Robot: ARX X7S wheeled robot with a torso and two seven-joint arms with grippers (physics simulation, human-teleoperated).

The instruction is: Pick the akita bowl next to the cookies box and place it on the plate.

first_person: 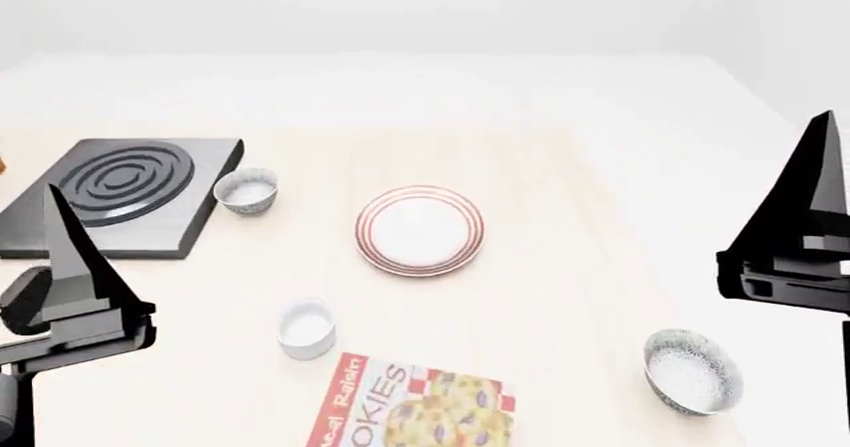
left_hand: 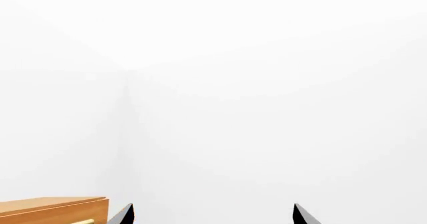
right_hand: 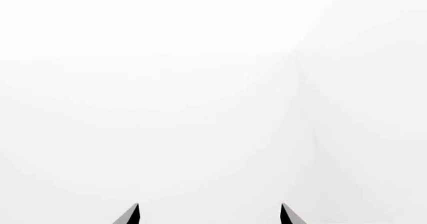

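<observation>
The akita bowl (first_person: 692,370), grey-speckled outside and pale inside, stands at the table's near right, to the right of the red-and-white cookies box (first_person: 414,409). The red-ringed white plate (first_person: 418,230) lies mid-table. My right gripper (first_person: 810,208) hovers raised above and beyond that bowl, apart from it. My left gripper (first_person: 67,268) hangs raised at the near left. In the wrist views both the left gripper (left_hand: 213,213) and the right gripper (right_hand: 209,213) are open, fingertips wide apart, empty, facing a blank white wall.
A second speckled bowl (first_person: 247,189) sits beside a black stove burner (first_person: 119,193) at the far left. A small plain white cup (first_person: 307,329) stands just beyond the box. A wooden cabinet corner (left_hand: 53,211) shows in the left wrist view.
</observation>
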